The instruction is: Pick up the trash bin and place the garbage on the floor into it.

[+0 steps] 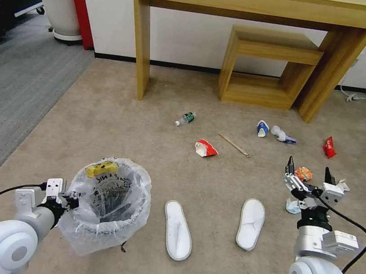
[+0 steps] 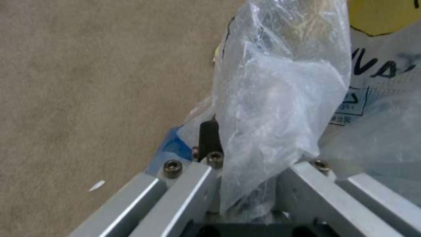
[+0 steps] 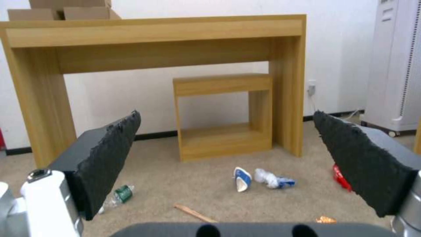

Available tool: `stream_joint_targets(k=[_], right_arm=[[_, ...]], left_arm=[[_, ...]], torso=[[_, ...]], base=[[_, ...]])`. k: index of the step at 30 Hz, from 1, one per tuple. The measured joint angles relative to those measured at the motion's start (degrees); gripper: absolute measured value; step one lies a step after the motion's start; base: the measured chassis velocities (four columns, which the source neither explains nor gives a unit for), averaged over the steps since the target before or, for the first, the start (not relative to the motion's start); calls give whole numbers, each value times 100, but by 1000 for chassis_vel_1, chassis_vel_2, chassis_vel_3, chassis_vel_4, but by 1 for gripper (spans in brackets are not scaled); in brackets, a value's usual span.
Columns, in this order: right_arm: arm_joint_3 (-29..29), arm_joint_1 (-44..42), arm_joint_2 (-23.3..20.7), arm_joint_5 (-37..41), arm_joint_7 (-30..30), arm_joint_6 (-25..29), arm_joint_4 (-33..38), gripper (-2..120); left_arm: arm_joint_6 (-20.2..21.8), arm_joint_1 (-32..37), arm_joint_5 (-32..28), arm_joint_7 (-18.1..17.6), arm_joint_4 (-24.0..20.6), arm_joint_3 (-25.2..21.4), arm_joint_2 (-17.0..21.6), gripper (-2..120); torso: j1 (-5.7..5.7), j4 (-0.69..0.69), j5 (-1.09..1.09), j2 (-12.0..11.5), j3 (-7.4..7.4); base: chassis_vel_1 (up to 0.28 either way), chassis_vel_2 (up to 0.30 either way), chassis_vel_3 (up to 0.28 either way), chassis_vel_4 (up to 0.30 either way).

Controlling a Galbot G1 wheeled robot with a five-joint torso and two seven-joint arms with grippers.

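The trash bin (image 1: 108, 217), lined with a crinkled clear bag (image 2: 281, 98), is at the lower left on the beige floor (image 1: 103, 121). My left gripper (image 1: 65, 200) is shut on its near-left rim, the bag pinched beside a black finger (image 2: 209, 133). A yellow patch is printed on the bag. My right gripper (image 1: 310, 170) is held open and level, well above and short of an orange wrapper (image 1: 303, 173), pads (image 3: 110, 154) wide apart. Garbage ahead: a bottle (image 1: 186, 118), a red wrapper (image 1: 205, 149), a stick (image 1: 234, 145), a cup (image 1: 262, 128), tissue (image 1: 282, 134).
Two white slippers (image 1: 177, 229) (image 1: 251, 223) lie between the arms. Another red wrapper (image 1: 329, 147) and pale scraps (image 1: 293, 207) sit at the right. A wooden desk (image 1: 256, 2) with a low shelf (image 1: 265, 67) stands at the wall. Grey carpet (image 1: 9, 81) borders the left.
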Motion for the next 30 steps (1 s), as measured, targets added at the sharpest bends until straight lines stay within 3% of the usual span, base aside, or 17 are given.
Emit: stream_joint_targets(k=[5,9,11,19,24,30], right_arm=[[-47,2,-49,76,65,-235,15,100],[-161,10,-154,589,230,-877,126,100],[-318,52,-296,1206,518,-1573,186,100],[-991,222,-839,2930,1958,-3042,23,100],[-1574,317,-1250,3529,2508,-3272,-384,100],[-2173,562,-1383,3984,2971,-3428,-876,100]], left_arm=[[-8,38,11,8,-8,-27,10,1],[-17,46,11,12,-21,-39,15,1],[-24,44,12,15,-21,-42,25,1],[-52,2,52,25,73,5,-20,1],[-66,-40,80,36,145,49,-64,1],[-68,-103,100,38,224,102,-139,1]], torso=[[0,0,0,0,0],[0,-1,0,0,0],[0,-1,0,0,0],[0,0,0,0,1],[0,0,0,0,1],[0,0,1,0,1]], base=[[0,0,0,0],[0,0,0,0],[0,0,0,0],[0,0,0,0],[0,0,0,0],[0,0,0,0]])
